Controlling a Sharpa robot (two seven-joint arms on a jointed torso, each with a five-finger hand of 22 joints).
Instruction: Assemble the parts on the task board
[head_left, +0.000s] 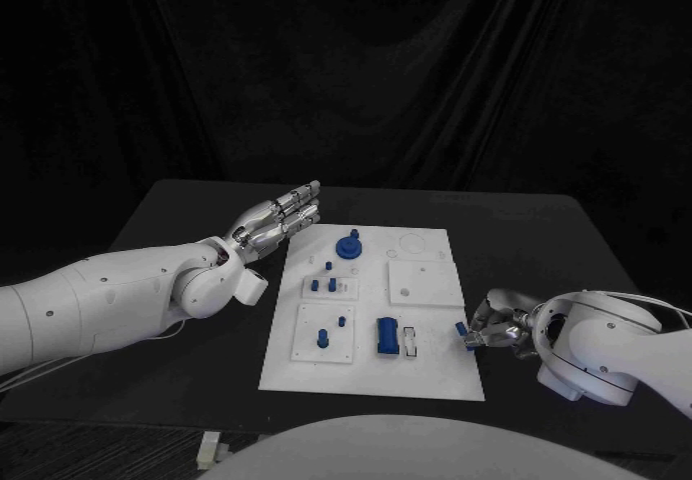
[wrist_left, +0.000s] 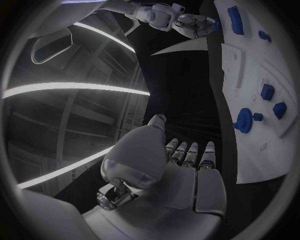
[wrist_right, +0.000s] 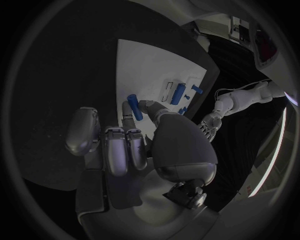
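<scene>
Pinching a small blue part (head_left: 462, 328) at the task board (head_left: 433, 385) right edge, right hand (head_left: 490, 325) should approach its seat slow and square, w/ grip kept firm. Left hand (head_left: 283, 218) hovers beyond the board's far-left corner, fingers straight, side by side, holding nothing. Blue cylinder (head_left: 387, 335) and knob (head_left: 349, 246) already stand on board; avoid knocking them.

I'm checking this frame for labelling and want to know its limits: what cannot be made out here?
- Right hand, head view: curled fingers hide how the small blue part is held.
- Same part, right wrist view: its lower end is covered by the fingers.
- Task board, head view: the small pegs' shapes are too small to tell.
- Left hand, left wrist view: palm side hidden.
</scene>
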